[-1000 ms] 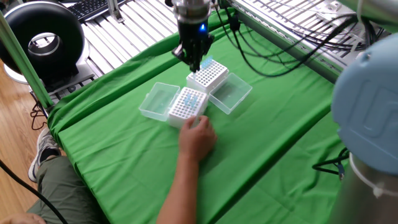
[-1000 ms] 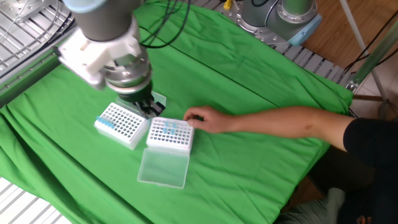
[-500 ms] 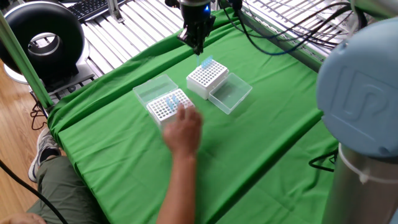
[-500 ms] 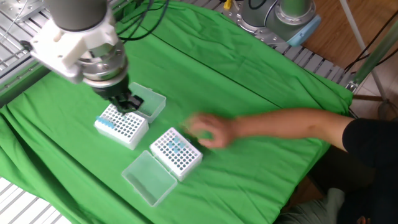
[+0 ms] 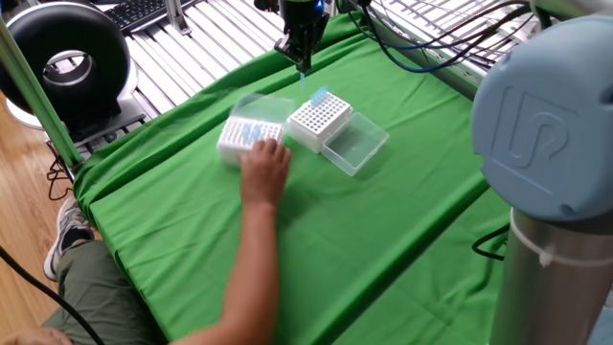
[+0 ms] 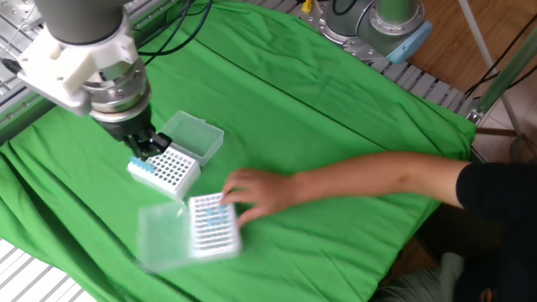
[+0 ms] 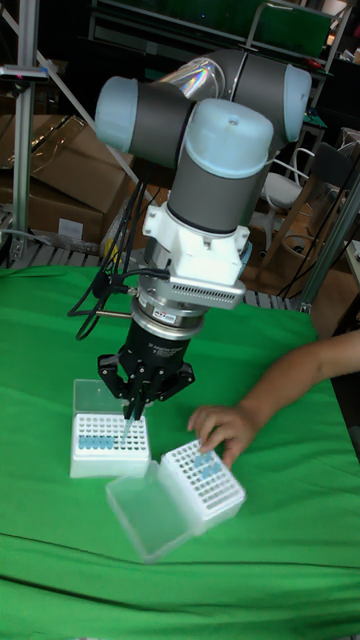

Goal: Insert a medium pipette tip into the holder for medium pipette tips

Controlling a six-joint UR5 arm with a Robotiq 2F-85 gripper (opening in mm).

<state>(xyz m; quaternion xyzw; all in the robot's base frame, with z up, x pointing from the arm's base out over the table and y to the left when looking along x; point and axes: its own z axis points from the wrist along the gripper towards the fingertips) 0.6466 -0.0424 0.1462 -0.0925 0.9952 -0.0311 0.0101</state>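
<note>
A white tip holder [image 5: 321,117] [image 6: 165,170] [image 7: 108,440] stands on the green cloth with its clear lid [image 5: 356,146] open beside it and a few blue tips in one end row. My gripper [image 5: 303,59] [image 6: 144,148] [image 7: 133,402] hangs just above that end, shut on a thin pipette tip [image 7: 128,428] that points down at the rack. A second white holder [image 5: 251,134] [image 6: 210,226] [image 7: 205,478], also lid-open and with some blue tips, sits nearby under a person's hand [image 5: 263,168] [image 6: 252,193] [image 7: 225,430].
The person's forearm [image 6: 377,172] reaches across the cloth from the table's edge. Cables [image 5: 421,43] trail behind the arm. Metal roller rails [image 5: 192,38] border the cloth, and a black round device [image 5: 62,62] stands at a corner.
My gripper lifted from between the two holders and shifted over the first holder's blue-tip end. The hand slid the second holder away from the first and turned it.
</note>
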